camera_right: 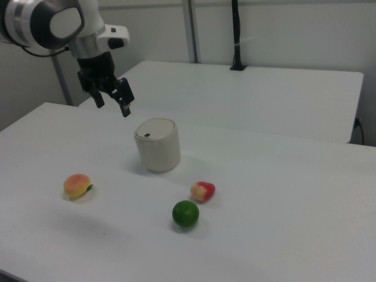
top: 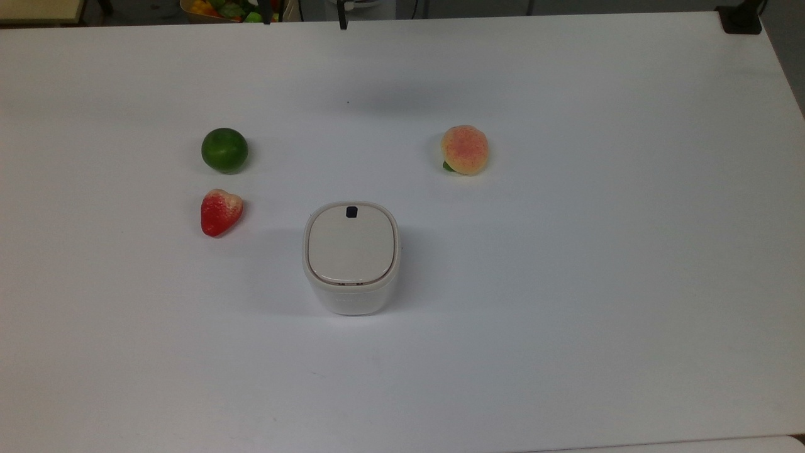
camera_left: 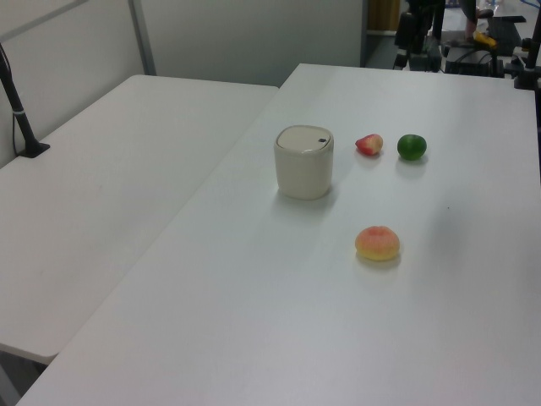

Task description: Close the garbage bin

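Gripper point(camera_right: 113, 101) hangs spread apart and holding nothing in the right view's upper left, above the table point(camera_right: 282, 194). Moving right, I see the garbage bin point(camera_right: 157, 144) at centre, lid flat, with strawberry point(camera_right: 203, 190) and lime point(camera_right: 185, 214) lower right.

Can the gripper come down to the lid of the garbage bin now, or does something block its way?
Probably yes. The gripper hangs open in the air, apart from the garbage bin. The lid lies flat with nothing on it. The strawberry, lime and peach lie off to the sides.
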`<action>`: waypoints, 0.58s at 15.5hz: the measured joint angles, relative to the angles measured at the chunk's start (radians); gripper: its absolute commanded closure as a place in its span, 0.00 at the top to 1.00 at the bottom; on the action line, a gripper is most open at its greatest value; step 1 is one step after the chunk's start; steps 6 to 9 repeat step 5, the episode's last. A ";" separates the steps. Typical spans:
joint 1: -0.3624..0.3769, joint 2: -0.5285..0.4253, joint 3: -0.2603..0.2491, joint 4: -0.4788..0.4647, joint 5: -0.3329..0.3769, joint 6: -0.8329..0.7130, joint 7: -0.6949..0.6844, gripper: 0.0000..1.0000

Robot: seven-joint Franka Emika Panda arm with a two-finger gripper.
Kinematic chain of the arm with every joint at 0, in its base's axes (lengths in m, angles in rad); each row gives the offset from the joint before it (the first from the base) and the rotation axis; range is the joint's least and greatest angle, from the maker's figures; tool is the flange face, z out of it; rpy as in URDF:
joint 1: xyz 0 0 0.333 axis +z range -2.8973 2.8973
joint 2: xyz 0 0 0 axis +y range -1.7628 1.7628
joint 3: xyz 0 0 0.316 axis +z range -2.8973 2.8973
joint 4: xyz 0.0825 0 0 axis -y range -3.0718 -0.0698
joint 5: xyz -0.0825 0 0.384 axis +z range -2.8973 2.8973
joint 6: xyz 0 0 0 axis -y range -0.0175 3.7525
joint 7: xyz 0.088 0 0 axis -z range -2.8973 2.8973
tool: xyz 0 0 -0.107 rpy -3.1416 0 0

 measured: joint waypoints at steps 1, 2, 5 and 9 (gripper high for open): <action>0.002 0.006 -0.006 0.000 -0.003 0.018 -0.004 1.00; 0.004 0.011 -0.011 0.000 -0.006 0.028 -0.009 1.00; 0.005 0.013 -0.017 0.000 -0.018 0.035 -0.017 1.00; 0.005 0.013 -0.017 0.000 -0.018 0.035 -0.017 1.00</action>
